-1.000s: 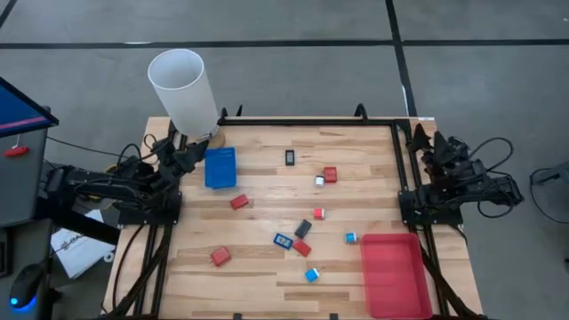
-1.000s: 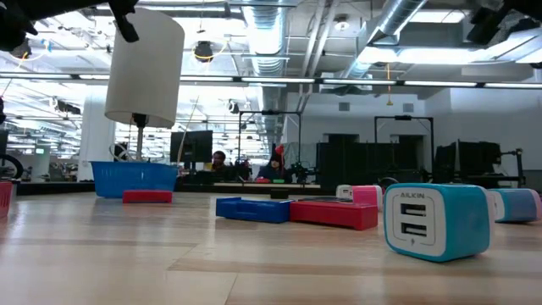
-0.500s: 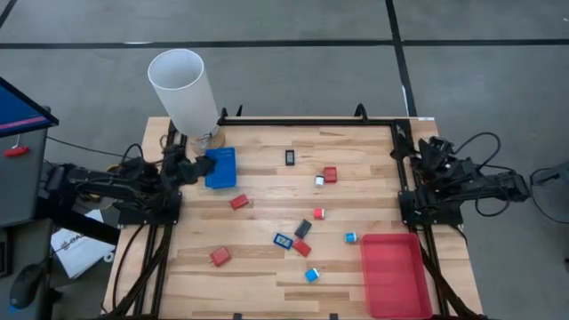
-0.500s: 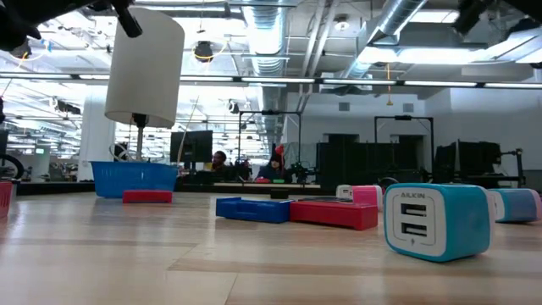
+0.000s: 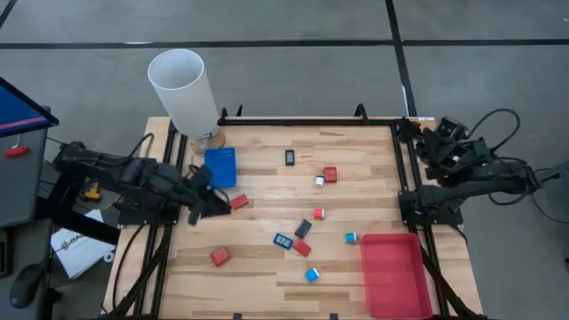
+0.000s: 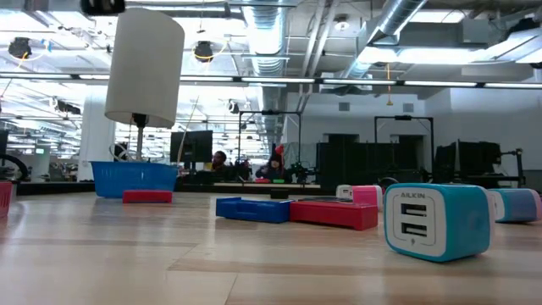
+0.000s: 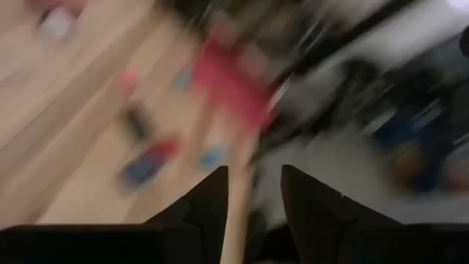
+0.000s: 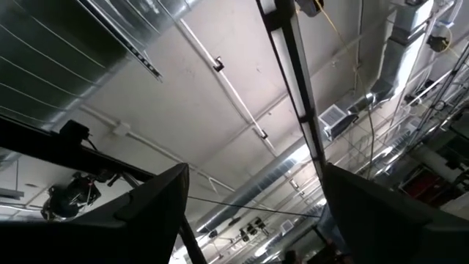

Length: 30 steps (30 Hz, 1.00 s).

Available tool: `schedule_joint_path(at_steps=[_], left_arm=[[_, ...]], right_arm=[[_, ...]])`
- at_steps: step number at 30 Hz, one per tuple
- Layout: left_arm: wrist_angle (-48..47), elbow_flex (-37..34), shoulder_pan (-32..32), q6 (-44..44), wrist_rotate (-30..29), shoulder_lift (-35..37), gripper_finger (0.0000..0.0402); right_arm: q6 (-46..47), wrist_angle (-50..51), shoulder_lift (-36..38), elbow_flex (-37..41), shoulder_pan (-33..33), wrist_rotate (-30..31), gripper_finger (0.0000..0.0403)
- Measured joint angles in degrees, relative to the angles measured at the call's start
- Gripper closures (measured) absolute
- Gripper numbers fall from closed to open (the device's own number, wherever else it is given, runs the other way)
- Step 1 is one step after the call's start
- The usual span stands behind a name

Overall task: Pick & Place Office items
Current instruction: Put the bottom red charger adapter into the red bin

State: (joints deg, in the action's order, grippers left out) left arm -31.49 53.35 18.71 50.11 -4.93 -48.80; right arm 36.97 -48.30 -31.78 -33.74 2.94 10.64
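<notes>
The office items lie scattered on the wooden table: red pieces (image 5: 238,202) (image 5: 220,256) (image 5: 330,174), light blue ones (image 5: 312,275) (image 5: 350,237), black ones (image 5: 290,157) (image 5: 303,228) and small white ones (image 5: 319,180). In the low view a light blue block (image 6: 436,220) stands nearest. My left gripper (image 5: 212,203) hovers just left of the red piece by the blue bin; in its blurred wrist view its fingers (image 7: 253,176) stand open and hold nothing. My right gripper (image 5: 442,140) waits at the table's right edge, open (image 8: 253,183), pointing up at the ceiling.
A square blue bin (image 5: 220,167) sits at the far left of the table, next to a tall white cylinder (image 5: 182,89). A flat red tray (image 5: 394,274) lies at the near right corner. Black frame rails run along the left, right and far edges.
My left gripper has swung from beside the blue bin's left side toward the near edge and to the right, ending next to the red piece below the bin. My right arm has shifted a little at the right edge. None of the pieces has moved.
</notes>
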Motion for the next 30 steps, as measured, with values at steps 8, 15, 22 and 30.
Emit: schedule_joint_path(at_steps=[8,15,22,30], left_arm=[[-24.6,11.6,11.8,3.1,7.9,-13.9,0.0186],[-25.4,11.6,26.7,16.8,3.5,-23.0,0.0104],[-25.1,11.6,31.1,29.8,-1.5,-32.5,0.008],[-26.1,11.5,29.9,35.8,-4.8,-42.9,0.0051]], right_arm=[[-4.6,6.8,-0.5,-9.2,1.0,-0.5,0.0097],[-9.6,13.2,-0.5,-15.1,4.9,-0.5,0.0097],[-11.7,15.8,-0.5,-16.7,6.8,-0.2,0.0097],[-11.6,15.8,-0.5,-16.7,6.8,-0.3,0.0097]])
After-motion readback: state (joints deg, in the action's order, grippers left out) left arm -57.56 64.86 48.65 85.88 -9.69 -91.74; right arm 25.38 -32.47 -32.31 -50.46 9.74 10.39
